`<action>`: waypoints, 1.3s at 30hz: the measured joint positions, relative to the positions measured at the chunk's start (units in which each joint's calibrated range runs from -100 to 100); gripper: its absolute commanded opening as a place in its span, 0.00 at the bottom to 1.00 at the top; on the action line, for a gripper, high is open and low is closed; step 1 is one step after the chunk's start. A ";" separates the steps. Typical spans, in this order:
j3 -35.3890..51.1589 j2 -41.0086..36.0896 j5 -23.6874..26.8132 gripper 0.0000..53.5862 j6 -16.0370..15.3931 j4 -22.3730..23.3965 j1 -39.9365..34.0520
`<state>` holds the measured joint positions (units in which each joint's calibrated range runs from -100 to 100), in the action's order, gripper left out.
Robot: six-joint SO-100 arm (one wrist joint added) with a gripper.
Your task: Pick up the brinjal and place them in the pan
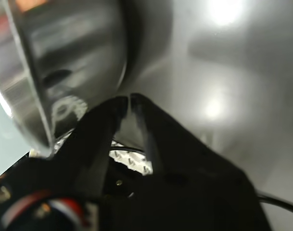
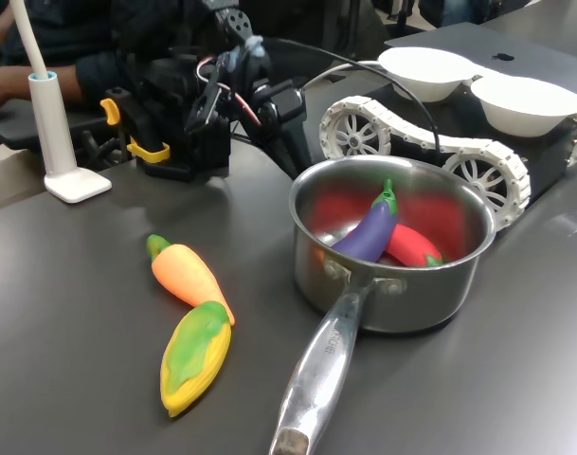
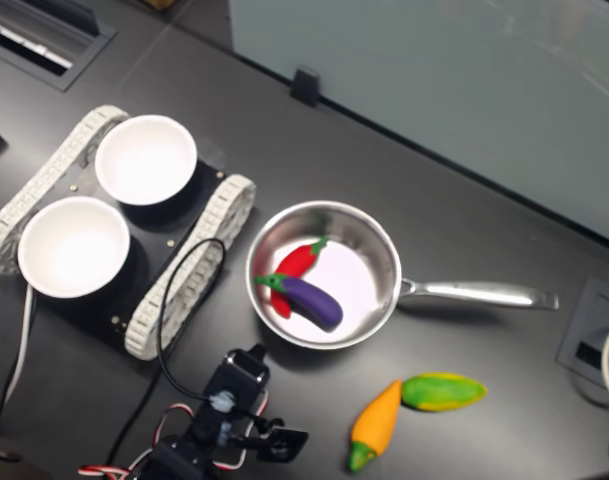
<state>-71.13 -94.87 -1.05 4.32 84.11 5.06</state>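
The dark worktop [image 2: 70, 313] carried the pan [image 3: 379, 255], and the brinjal [image 3: 312, 302] already lay inside it, resting against a red chilli [image 3: 296, 260]. With the placing apparently done, the sensible move was a clean retreat, keeping clear of the pan's wall so nothing got nudged. The tool [image 1: 128, 102] sat just beside the pan's outer wall, its jaws nearly together at the tips and holding nothing.

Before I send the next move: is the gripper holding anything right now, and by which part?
Nothing is held. The gripper is shut and empty beside the pan; the brinjal lies inside the pan, on the red chilli.
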 measured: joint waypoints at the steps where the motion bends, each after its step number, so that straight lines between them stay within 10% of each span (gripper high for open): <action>1: -0.45 0.00 0.00 0.00 0.00 0.00 0.00; 39: -4.43 0.00 -0.59 0.00 0.00 -0.93 1.10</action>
<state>-75.57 -94.87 -1.64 4.32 83.17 6.16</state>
